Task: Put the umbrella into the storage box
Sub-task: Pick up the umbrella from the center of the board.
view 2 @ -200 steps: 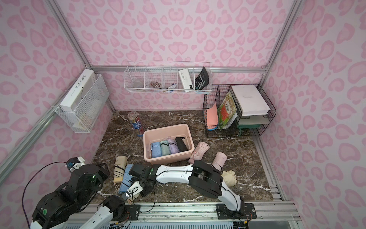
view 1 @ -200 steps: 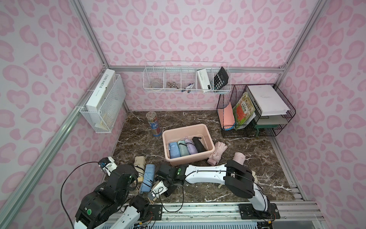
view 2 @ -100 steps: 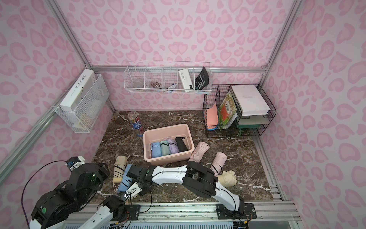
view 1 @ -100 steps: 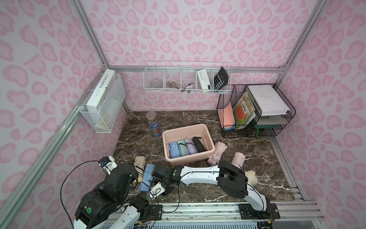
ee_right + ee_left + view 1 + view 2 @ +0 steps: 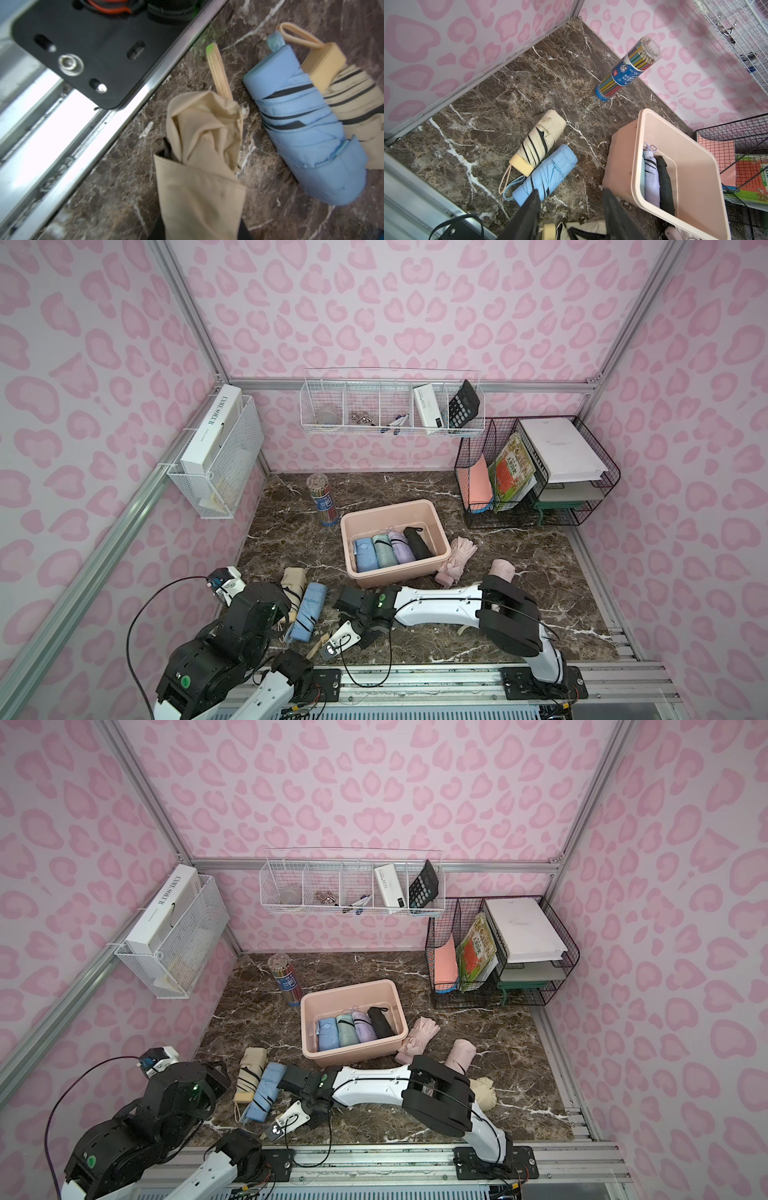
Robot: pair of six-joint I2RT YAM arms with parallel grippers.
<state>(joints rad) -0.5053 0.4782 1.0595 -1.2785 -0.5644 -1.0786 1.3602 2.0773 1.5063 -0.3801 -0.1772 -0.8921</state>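
**Tan umbrella gripped at the counter's front edge, not yet lifted toward the box**

The right fingers [image 5: 167, 148] are clenched on the tan umbrella [image 5: 199, 166], which lies low on the counter [image 5: 540, 564] by the front rail, well apart from the storage box [image 5: 395, 574]. The left fingers [image 5: 529, 212] stand released, with nothing between them. Four folded umbrellas are already lined up in the box. The light blue umbrella [image 5: 548, 174], the striped cream umbrella [image 5: 542, 137] and two pink umbrellas [image 5: 455, 558] are left outside, so I'd say it's under halfway.
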